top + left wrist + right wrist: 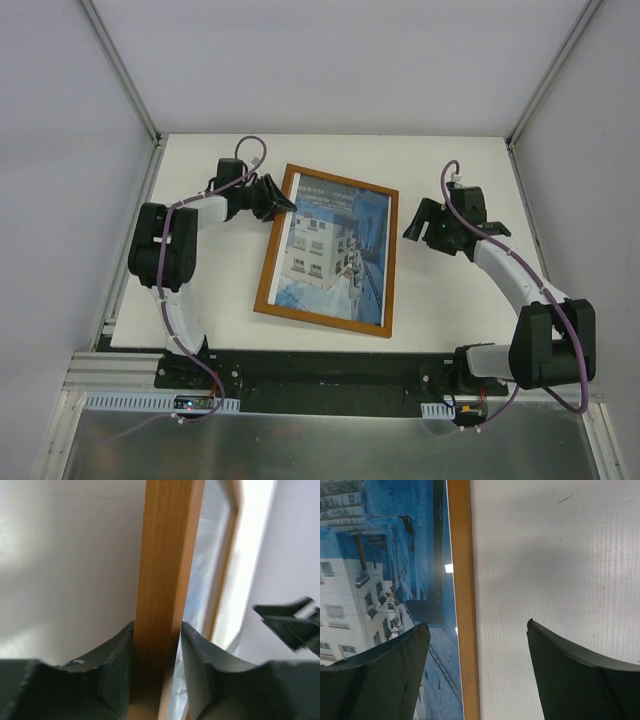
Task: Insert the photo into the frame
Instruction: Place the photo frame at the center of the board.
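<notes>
The orange-brown wooden frame [268, 265] is tilted on the white table, its left side raised, with the photo [330, 250] of white buildings and blue stairs inside it, print side up. My left gripper [272, 197] is at the frame's far left corner. In the left wrist view its jaws straddle the frame [162, 570] rail. The left finger lies against the wood and a thin sliver of photo [205, 570] shows beside the right one. My right gripper [420, 228] hovers open just right of the frame's right rail [462, 605], with both fingers above the table.
The white table [450, 300] extends on both sides of the frame. A black mounting rail [330, 375] carries the arm bases at the near edge. Metal enclosure posts [120, 70] rise at the back corners, with grey walls behind.
</notes>
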`<state>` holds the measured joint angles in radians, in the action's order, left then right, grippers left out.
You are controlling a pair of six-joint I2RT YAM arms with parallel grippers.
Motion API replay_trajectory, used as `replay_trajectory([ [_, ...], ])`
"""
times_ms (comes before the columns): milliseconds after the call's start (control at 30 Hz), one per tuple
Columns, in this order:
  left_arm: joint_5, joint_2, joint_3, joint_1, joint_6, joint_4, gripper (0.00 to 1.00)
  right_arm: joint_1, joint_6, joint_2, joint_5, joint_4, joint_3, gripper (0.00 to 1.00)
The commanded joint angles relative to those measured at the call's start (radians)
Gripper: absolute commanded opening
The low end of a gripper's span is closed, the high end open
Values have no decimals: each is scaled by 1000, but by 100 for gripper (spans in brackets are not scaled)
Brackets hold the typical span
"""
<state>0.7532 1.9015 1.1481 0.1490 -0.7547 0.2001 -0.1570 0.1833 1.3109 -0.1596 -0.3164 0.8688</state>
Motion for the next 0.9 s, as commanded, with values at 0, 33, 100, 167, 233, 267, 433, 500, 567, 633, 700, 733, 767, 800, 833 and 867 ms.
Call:
replay_trajectory([
  [0,-150,45,-11,-14,63,-87,43,-22,15,11,-11,59,-27,80],
  [33,-164,47,-11,-12,71,-88,44,-27,16,13,-8,63,-34,80],
  [100,-192,33,-13,-11,81,-97,48,-41,16,11,-1,65,-42,80],
  [167,-253,4,-5,-12,103,-134,56,-53,16,7,9,63,-47,80],
  [233,-320,-45,-4,-12,130,-191,63,-75,16,-2,29,53,-53,81],
  [267,-360,-76,-4,-12,143,-232,65,-88,16,-9,44,50,-59,81],
  [433,-587,-255,-49,-6,129,-370,62,-144,28,-21,126,43,-100,82],
  [500,-667,-365,-128,3,94,-390,57,-156,31,-16,140,51,-113,81],
  [567,-747,-450,-213,27,58,-418,47,-167,35,-9,147,57,-123,80],
  [633,-810,-514,-283,41,32,-436,36,-179,38,-1,153,57,-129,76],
  [700,-815,-561,-352,43,5,-436,26,-197,38,-1,154,50,-132,69],
  [733,-815,-574,-381,44,-8,-436,22,-208,39,-9,187,45,-136,66],
  [767,-816,-581,-404,47,-15,-433,19,-228,41,-16,198,42,-145,63],
  [800,-815,-581,-416,53,-14,-435,13,-252,47,-25,210,37,-152,59],
  [833,-818,-581,-432,60,-14,-435,9,-280,53,-33,224,31,-159,58],
  [867,-822,-582,-445,70,-21,-433,6,-315,59,-42,248,17,-165,57],
])
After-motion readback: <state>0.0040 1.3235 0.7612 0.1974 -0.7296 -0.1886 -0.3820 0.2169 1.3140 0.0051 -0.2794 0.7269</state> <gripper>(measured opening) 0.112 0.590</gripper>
